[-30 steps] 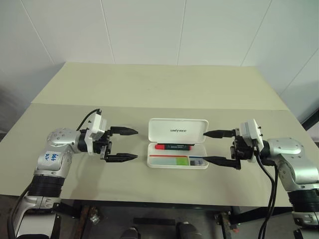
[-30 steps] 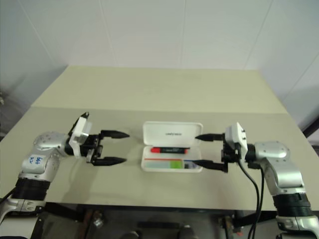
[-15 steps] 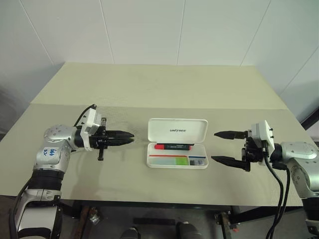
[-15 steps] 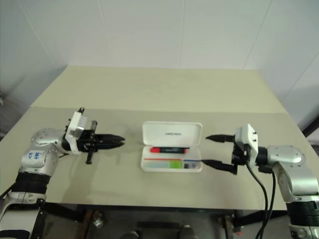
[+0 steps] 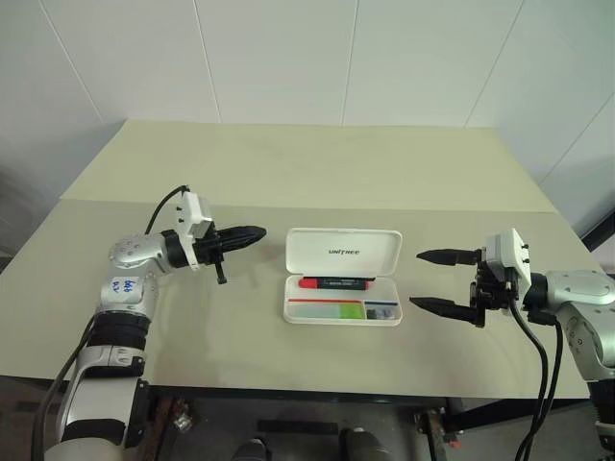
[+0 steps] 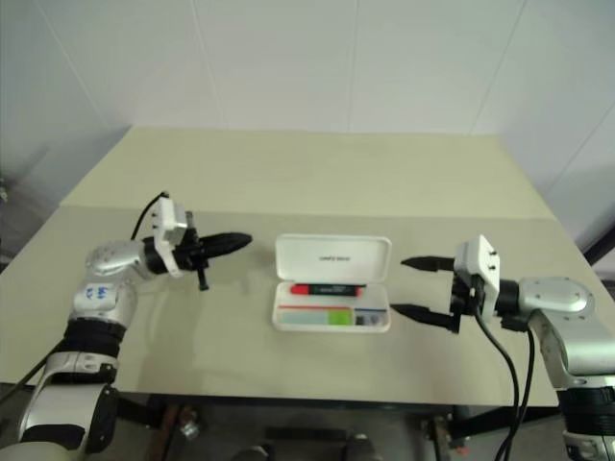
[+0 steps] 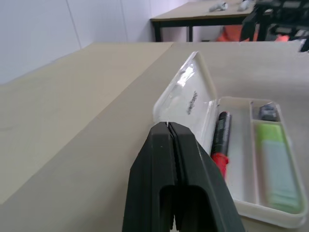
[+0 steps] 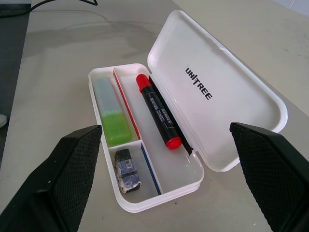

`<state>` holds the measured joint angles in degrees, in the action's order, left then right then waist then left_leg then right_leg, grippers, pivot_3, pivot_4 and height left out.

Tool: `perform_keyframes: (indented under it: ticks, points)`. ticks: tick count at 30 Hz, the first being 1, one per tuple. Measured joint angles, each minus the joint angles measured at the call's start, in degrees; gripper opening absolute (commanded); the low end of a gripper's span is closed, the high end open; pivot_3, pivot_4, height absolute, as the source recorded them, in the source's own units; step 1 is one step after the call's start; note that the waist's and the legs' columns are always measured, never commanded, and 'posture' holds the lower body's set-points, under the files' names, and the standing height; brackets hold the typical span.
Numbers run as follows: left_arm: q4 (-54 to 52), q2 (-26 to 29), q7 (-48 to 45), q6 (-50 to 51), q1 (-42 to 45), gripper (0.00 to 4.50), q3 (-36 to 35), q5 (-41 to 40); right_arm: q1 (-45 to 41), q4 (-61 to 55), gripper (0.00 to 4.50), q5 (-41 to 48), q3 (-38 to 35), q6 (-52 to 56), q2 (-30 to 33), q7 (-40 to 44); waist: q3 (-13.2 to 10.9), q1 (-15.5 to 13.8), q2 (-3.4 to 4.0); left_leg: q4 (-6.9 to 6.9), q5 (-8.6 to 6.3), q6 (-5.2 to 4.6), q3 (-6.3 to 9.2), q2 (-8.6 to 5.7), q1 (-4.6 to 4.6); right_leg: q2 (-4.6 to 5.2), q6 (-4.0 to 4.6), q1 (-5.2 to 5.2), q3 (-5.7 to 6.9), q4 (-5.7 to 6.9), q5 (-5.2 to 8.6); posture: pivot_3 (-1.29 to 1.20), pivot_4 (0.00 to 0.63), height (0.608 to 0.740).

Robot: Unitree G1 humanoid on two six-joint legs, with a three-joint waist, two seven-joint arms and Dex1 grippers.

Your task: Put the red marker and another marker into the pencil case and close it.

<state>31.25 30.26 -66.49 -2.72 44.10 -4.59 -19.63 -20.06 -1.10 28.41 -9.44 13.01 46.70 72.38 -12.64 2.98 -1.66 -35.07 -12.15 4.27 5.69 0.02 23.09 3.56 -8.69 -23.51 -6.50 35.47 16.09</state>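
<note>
The white pencil case [image 5: 317, 252] lies open at the table's middle, its lid raised toward the far side. The red marker [image 5: 335, 283] lies in its far compartment, and the green block [image 5: 341, 310] rests in the near left one. My left gripper [image 5: 259, 232] is shut on nothing and points level at the lid's left end, a short gap away. In the left wrist view its tips [image 7: 167, 124] sit just short of the lid [image 7: 186, 92]. My right gripper [image 5: 417, 279] is open and empty, to the right of the case. Its fingers [image 8: 72, 169] frame the open case.
A small dark block [image 5: 381, 311] sits in the case's near right compartment. The beige table [image 5: 288, 182] has a seam across it behind the case, and white walls stand beyond. Another table [image 7: 203, 17] shows far off in the left wrist view.
My left gripper has shut and moved forward toward the lid's left end. My right gripper, still open, has drawn back to the right, away from the case's right end.
</note>
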Motion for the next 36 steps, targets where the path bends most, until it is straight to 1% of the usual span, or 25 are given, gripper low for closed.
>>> perform_keyframes:
  ticks: [9,13,20,26,30,36]
  points:
    - [8.0,-4.0,7.2,-5.9,3.5,0.05,4.0,8.5,0.1,-2.3,4.5,0.1,0.0,1.5,0.0,-1.9,0.0,-0.1,-0.01,0.0,0.0,0.0,0.0,-0.02,0.02,0.0,-0.05,-0.01,0.01,-0.02,-0.03,0.0,0.15,0.74]
    - [10.0,-5.6,7.0,-6.8,5.3,0.05,4.8,9.1,0.4,-3.9,4.5,0.2,0.0,2.2,0.0,-2.8,0.0,-0.1,-0.01,0.0,0.0,0.0,0.0,-0.02,0.04,0.0,-0.07,-0.01,0.0,-0.05,-0.03,0.0,0.15,0.74]
    - [11.1,-6.1,5.8,-8.8,6.4,0.05,4.8,9.1,1.8,-5.4,4.5,0.6,0.0,2.6,0.0,-3.8,0.0,-0.1,-0.02,0.01,0.0,0.0,0.0,-0.02,0.05,0.0,-0.08,-0.01,0.0,-0.05,-0.03,0.0,0.15,0.74]
    - [11.0,-6.1,0.9,-10.9,6.4,0.05,4.6,8.2,2.9,-6.1,4.5,2.2,-1.1,4.6,0.1,-4.7,0.0,-0.1,-0.02,0.01,0.0,0.0,0.0,-0.02,0.05,0.0,-0.09,-0.01,0.0,-0.05,-0.03,0.0,0.15,0.74]
    - [8.7,-5.6,-3.9,-11.4,5.8,0.05,4.6,6.5,3.8,-6.4,4.5,2.6,-2.6,5.0,2.1,-4.3,0.0,-0.2,-0.02,0.02,0.0,0.0,0.0,-0.02,0.06,0.0,-0.09,0.0,0.01,-0.06,-0.03,0.0,0.15,0.74]
    - [4.1,-5.4,-10.1,-11.5,3.4,0.05,6.1,5.9,4.9,-6.3,4.5,2.6,-3.6,5.0,2.6,-3.9,0.0,-0.2,-0.02,0.0,0.0,0.0,0.0,-0.02,0.05,0.0,-0.08,0.0,0.0,-0.05,-0.03,0.0,0.15,0.74]
